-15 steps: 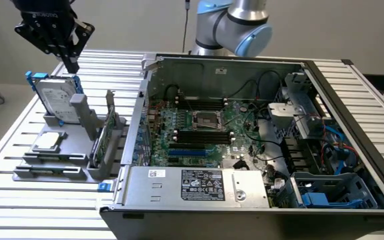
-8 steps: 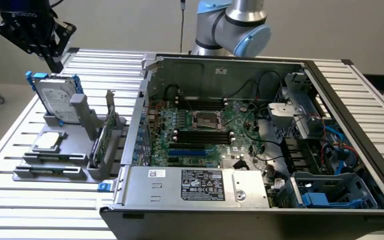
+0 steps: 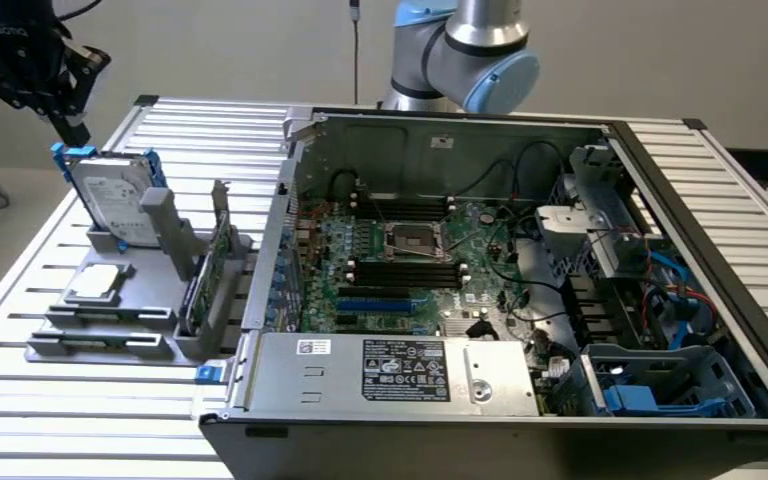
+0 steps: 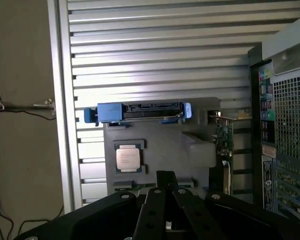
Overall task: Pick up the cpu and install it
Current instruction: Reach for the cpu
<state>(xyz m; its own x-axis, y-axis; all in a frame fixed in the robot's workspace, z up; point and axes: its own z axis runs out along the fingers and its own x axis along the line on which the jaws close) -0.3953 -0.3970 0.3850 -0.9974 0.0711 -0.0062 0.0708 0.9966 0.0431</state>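
One cpu on holder, closed pincer, socket in exterior view

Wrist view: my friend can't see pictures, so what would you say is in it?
A small silver cpu lies flat and untouched in a grey holder on a slatted metal table. The black gripper, fingers shut, hangs over the holder near the cpu. A hard drive in blue brackets stands in the holder too, with a computer case beside it.
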